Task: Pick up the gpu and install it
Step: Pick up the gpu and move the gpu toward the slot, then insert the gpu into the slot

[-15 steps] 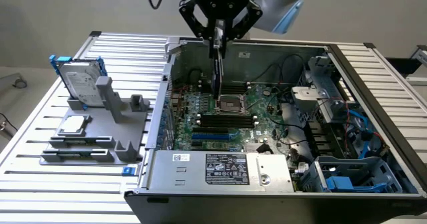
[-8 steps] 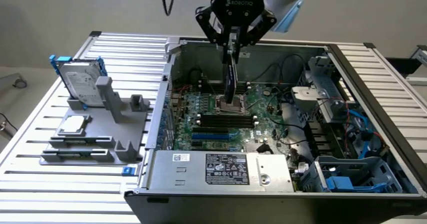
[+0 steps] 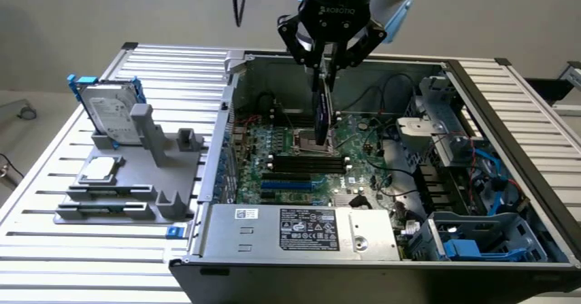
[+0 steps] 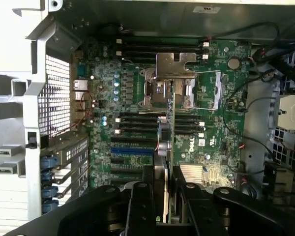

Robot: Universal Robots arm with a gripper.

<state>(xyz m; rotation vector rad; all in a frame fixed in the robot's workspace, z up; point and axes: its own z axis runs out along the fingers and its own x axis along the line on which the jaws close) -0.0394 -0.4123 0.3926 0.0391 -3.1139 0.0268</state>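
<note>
My gripper [image 3: 325, 64] hangs over the open computer case [image 3: 211, 181], shut on the gpu [image 3: 322, 110]. The card hangs on edge below the fingers, its lower end just above the motherboard [image 3: 300, 161] near the CPU socket. In the wrist view the gpu [image 4: 170, 129] shows edge-on between the two black fingers [image 4: 141, 201]: a green board with a black cooler on one face and a silvery end bracket [image 4: 175, 66] at its far end. The gripper [image 4: 164, 199] clamps the card's near end.
A grey fixture [image 3: 127, 205] at the exterior view's left holds a silver hard drive in a blue frame [image 3: 113, 113] and a small square silver chip [image 3: 100, 170]. Inside the case are the power supply [image 3: 295, 229], cables [image 3: 399, 175], black memory slots [image 4: 137, 120] and a blue slot [image 4: 132, 151].
</note>
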